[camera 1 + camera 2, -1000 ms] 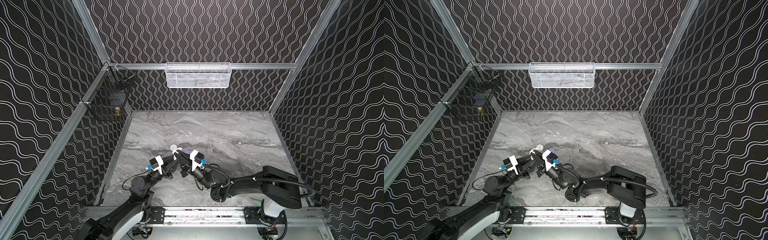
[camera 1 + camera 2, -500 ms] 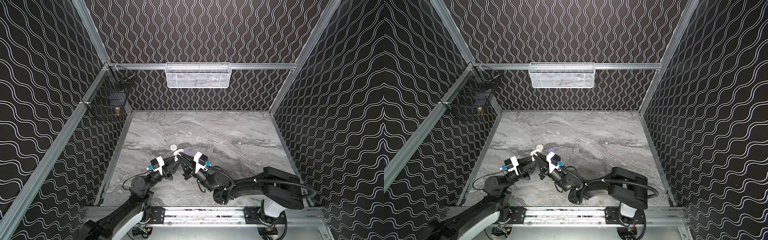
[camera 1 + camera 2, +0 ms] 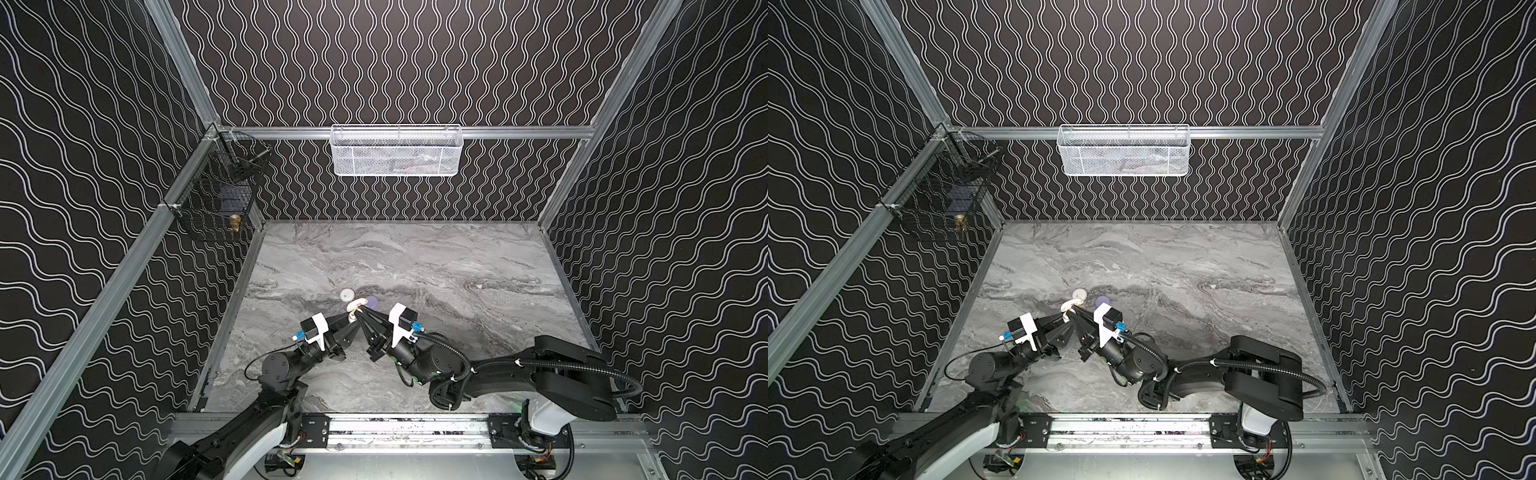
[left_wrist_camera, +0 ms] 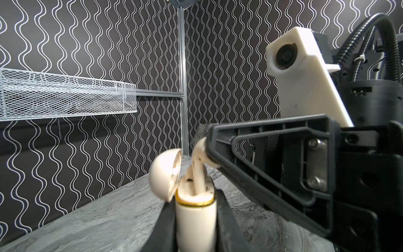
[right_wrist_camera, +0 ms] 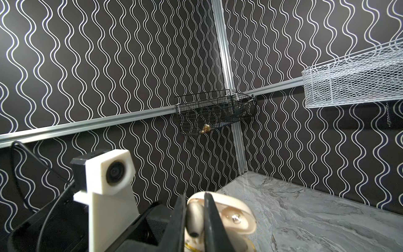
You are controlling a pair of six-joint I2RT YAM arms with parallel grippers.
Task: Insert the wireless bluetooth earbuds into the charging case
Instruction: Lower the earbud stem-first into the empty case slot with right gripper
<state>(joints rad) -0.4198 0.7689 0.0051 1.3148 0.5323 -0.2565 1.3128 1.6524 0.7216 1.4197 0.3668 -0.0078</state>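
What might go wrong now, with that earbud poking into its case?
The earbud sits only stem-deep in the case, pinched by the right jaws; released crooked, it may jam or pop out. The open lid stands right beside it, so a nudge might swing it shut. The left jaws grip only the case's body, which may slip under pushing.

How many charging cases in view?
3: cream case, open, in the left tool; white case and lilac case on the table just beyond. More may be hidden.

Lab cell: aluminium frame [image 3: 519,132], patterned walls [image 3: 395,62]
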